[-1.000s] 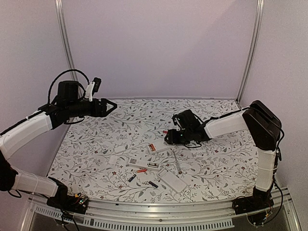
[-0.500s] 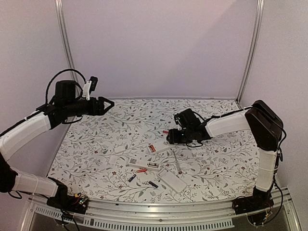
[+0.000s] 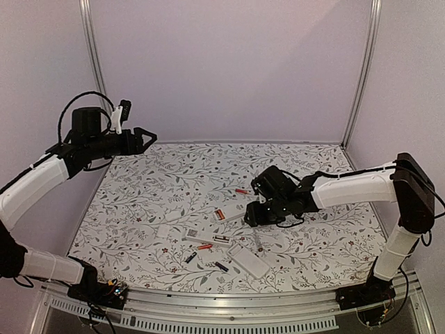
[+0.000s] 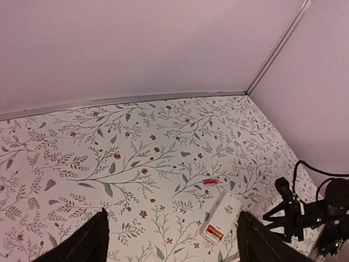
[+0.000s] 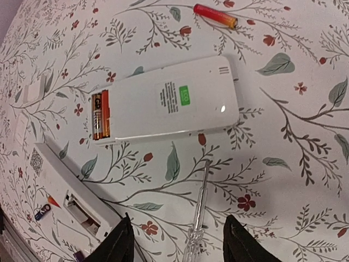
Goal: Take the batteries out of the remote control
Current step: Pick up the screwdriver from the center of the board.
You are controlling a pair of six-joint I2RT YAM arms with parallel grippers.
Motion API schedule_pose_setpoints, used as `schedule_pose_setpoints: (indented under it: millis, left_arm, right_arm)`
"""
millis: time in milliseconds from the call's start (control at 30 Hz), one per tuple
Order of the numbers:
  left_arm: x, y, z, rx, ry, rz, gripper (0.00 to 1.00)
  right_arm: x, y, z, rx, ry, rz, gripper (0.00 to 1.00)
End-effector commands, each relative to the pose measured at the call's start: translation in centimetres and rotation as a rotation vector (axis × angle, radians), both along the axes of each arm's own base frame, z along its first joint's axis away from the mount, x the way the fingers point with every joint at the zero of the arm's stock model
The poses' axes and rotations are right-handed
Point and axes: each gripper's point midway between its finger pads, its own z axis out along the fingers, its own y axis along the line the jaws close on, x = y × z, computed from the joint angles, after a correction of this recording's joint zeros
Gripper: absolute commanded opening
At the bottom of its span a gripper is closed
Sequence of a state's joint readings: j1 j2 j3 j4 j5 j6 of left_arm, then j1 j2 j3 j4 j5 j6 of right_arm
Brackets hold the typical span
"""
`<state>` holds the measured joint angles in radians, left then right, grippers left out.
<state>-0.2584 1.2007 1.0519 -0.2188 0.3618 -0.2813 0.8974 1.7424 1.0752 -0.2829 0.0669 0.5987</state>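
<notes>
A small white remote control (image 5: 169, 101) lies face down with two brownish-gold batteries (image 5: 100, 114) showing in its open end. The same remote (image 3: 227, 213) sits mid-table in the top view. A loose red battery (image 5: 215, 15) lies just beyond it. My right gripper (image 5: 180, 243) hovers open above a clear stick-like tool (image 5: 197, 218), just near of the remote, holding nothing. My left gripper (image 3: 149, 136) is raised high at the back left, open and empty. From the left wrist view, the remote (image 4: 222, 217) and red battery (image 4: 210, 180) lie far below.
A long white remote (image 3: 206, 238) with an empty open compartment lies toward the front. Near it are a red battery (image 3: 204, 246), two black ones (image 3: 190, 257) (image 3: 221, 266), a white remote-shaped piece (image 3: 249, 260) and a small white cover (image 3: 165, 232).
My right gripper has moved toward the near edge, from beside the loose red battery to above the tool. My left arm has lifted and swung back left.
</notes>
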Motion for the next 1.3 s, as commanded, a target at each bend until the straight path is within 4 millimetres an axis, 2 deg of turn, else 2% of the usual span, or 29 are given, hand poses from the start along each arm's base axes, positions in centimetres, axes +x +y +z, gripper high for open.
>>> schedule_pose_setpoints:
  millis: [0,133,467,933,1267]
  left_arm:
    - [0.2,2.2,-3.3,0.043,0.084,0.089,0.80]
    - [0.0,2.5,-3.2,0.045,0.076,0.101,0.80]
    - [-0.1,2.4,-3.4,0.039,0.084,0.095,0.80]
    - [-0.1,2.3,-3.5,0.030,0.092,0.093,0.80]
    - [-0.1,2.3,-3.8,0.028,0.098,0.094,0.80]
  right_arm:
    - [-3.9,-0.3,-2.4,-0.062,0.123,-0.005,0.53]
    - [-4.8,-0.6,-3.4,-0.103,0.137,-0.013,0.50]
    - [-5.5,-0.9,-4.9,-0.125,0.168,-0.021,0.44]
    - [-5.8,-1.2,-5.7,-0.162,0.169,-0.039,0.28]
    - [-5.8,-1.6,-6.3,-0.183,0.172,-0.052,0.21]
